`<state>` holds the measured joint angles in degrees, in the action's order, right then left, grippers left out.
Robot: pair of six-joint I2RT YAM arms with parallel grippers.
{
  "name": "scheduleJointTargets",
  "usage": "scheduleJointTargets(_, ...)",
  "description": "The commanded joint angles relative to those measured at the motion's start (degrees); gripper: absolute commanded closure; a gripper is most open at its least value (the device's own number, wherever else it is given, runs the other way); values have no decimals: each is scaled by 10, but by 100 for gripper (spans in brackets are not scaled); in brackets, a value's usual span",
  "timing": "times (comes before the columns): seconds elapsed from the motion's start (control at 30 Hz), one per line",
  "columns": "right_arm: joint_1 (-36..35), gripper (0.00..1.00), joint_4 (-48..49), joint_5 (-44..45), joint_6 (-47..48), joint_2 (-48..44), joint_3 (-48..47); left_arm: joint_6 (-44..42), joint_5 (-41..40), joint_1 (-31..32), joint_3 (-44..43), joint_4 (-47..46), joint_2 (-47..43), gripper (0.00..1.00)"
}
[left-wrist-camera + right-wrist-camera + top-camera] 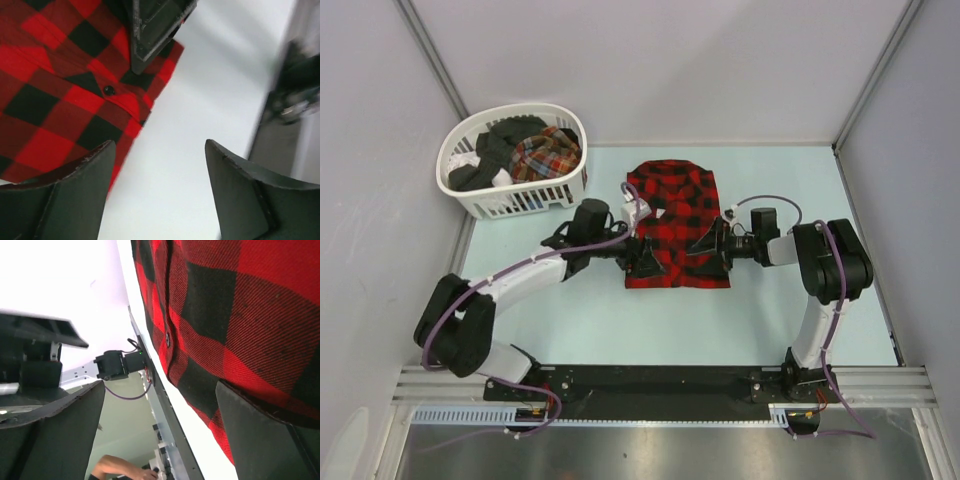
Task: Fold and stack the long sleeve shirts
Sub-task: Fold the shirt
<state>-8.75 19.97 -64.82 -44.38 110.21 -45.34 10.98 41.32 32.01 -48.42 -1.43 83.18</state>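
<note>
Shirt between my 2 claws, both spread
The red-checked shirt (pixel 672 225) lies on the bench (pixel 770 310), long axis running away from me; left claw (pixel 645 260) at its near-left edge, right claw (pixel 705 247) opposite — each seemingly straddling cloth.

No writing, label, brand or number can be read on the red-and-black checked shirt (pixel 672 225) or elsewhere.
</note>
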Motion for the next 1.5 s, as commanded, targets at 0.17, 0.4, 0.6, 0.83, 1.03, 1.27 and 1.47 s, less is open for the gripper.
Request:
scheduleJointTargets(0.17, -7, 0, -221, 19, 168, -73, -117, -541, -468, 266, 69, 16, -25, 44)
scheduleJointTargets(0.4, 22, 0, -280, 15, 199, -69, -150, -600, -580, 331, 105, -138, 95, 50)
scheduleJointTargets(0.6, 34, 0, -304, 12, 218, -67, -157, -644, -639, 340, 102, -234, 209, 58)
scheduleJointTargets(0.83, 38, 0, -378, 43, 299, -58, -203, -594, -577, 328, 47, -137, 200, 98)
scheduleJointTargets(1.03, 34, 0, -433, 72, 349, -61, -232, -555, -514, 348, 34, 10, 121, 100)
scheduleJointTargets(1.27, 37, 0, -508, 90, 420, -65, -302, -429, -364, 437, -22, 286, 5, 100)
scheduleJointTargets(1.47, 38, 0, -550, 86, 460, -55, -352, -386, -156, 428, -138, 466, -26, 100)
